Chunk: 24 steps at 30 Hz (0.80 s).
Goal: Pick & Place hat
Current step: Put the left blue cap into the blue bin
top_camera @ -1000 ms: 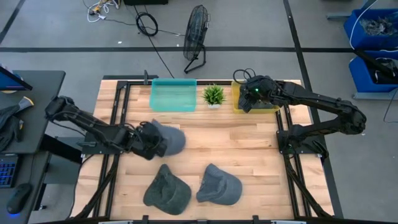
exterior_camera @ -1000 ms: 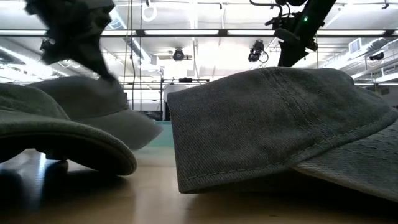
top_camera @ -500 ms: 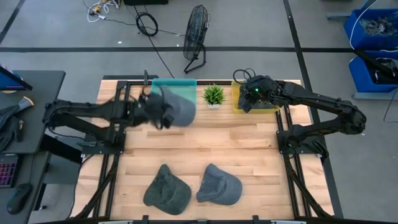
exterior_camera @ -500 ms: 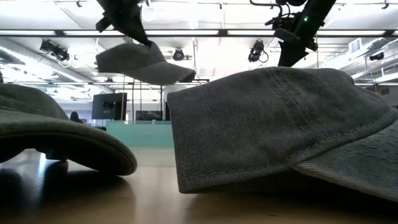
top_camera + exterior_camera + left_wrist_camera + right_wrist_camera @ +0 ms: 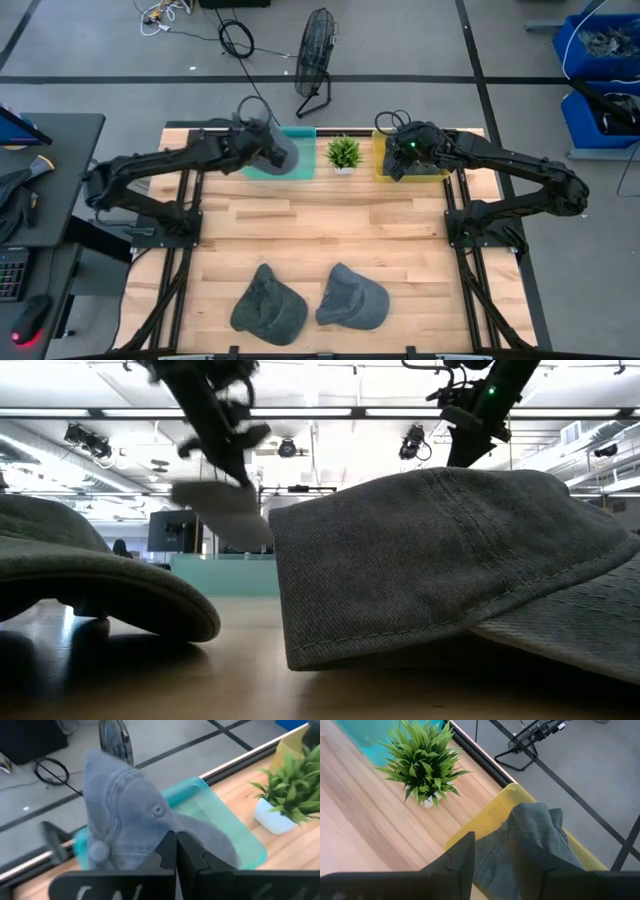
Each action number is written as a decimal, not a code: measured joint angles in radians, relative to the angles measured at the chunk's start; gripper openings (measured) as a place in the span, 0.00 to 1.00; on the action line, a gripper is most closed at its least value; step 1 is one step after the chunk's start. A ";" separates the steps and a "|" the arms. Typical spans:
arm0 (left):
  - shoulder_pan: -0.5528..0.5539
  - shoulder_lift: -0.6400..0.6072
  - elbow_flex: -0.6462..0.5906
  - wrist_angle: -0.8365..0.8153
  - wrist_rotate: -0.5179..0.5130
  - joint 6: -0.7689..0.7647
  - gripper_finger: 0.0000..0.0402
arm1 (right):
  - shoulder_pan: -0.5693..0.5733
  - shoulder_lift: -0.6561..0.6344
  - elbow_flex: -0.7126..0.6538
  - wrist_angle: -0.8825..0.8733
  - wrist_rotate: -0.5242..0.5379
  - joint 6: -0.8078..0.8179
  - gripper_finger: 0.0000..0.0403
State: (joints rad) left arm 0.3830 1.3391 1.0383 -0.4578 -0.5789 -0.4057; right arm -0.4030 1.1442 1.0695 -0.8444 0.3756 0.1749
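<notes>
My left gripper (image 5: 258, 143) is shut on a grey cap (image 5: 276, 147) and holds it in the air over the teal bin (image 5: 306, 165) at the table's far edge. In the low view the cap (image 5: 226, 512) hangs below that gripper (image 5: 232, 460). My right gripper (image 5: 400, 160) is open above the yellow bin (image 5: 436, 171), where another grey cap (image 5: 535, 827) lies crumpled against the bin's wall. Two more grey caps, one (image 5: 268, 305) and the other (image 5: 352, 297), rest on the table near its near edge. My left gripper pinches the cap between its two shut fingers at the cap's front edge by the brim. The fingers slant down from the table's left side. The cap is lifted clear and hangs tilted below them over the teal bin (image 5: 222, 812), its brim (image 5: 240, 530) lowest.
A small potted plant (image 5: 344, 153) stands between the teal and yellow bins at the far edge. Bare wood lies across the table's middle (image 5: 330, 225). In the low view the two resting caps (image 5: 440, 570) fill the foreground.
My left gripper has carried the cap from the table's left middle upward and toward the far edge, ending over the teal bin. The cap has gone from being held lower over the table to hanging clear above the bin. My right arm has kept still.
</notes>
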 joint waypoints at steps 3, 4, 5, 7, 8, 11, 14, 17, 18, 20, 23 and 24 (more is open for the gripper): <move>0.023 0.085 -0.004 0.101 -0.002 0.029 0.00 | 0.000 0.000 0.000 0.000 0.000 0.000 0.31; 0.030 0.108 -0.004 0.139 -0.005 0.041 0.00 | 0.000 0.000 0.000 0.000 0.000 0.000 0.31; 0.039 0.128 -0.004 0.176 -0.006 0.050 0.00 | 0.000 0.000 0.000 0.000 0.000 0.000 0.31; 0.055 0.158 -0.004 0.224 -0.008 0.066 0.00 | 0.000 0.000 0.000 0.000 0.000 0.000 0.31; 0.061 0.168 -0.004 0.243 -0.008 0.073 0.00 | 0.000 0.000 0.000 0.000 0.000 0.000 0.31; 0.077 0.177 -0.004 0.252 -0.011 0.077 0.00 | 0.000 0.000 0.000 0.000 0.000 0.000 0.31; 0.086 0.178 -0.004 0.250 -0.011 0.077 0.00 | 0.000 0.000 0.000 0.000 0.000 0.000 0.31; 0.087 0.178 -0.004 0.249 -0.012 0.072 0.00 | 0.000 0.000 0.000 0.000 0.000 0.000 0.31; 0.088 0.178 -0.004 0.248 -0.014 0.064 0.00 | 0.000 0.000 0.000 0.000 0.000 0.000 0.31; 0.091 0.178 -0.004 0.248 -0.024 0.051 0.00 | 0.000 0.000 0.000 0.000 0.000 0.000 0.31; 0.098 0.178 -0.004 0.234 -0.029 0.010 0.00 | 0.000 0.000 0.000 0.000 0.000 0.000 0.31; 0.098 0.178 -0.004 0.223 -0.025 -0.015 0.00 | 0.000 0.000 0.000 0.000 0.000 0.000 0.31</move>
State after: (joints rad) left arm 0.4812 1.5173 1.0348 -0.2348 -0.6038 -0.4208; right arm -0.4030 1.1442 1.0691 -0.8448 0.3756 0.1749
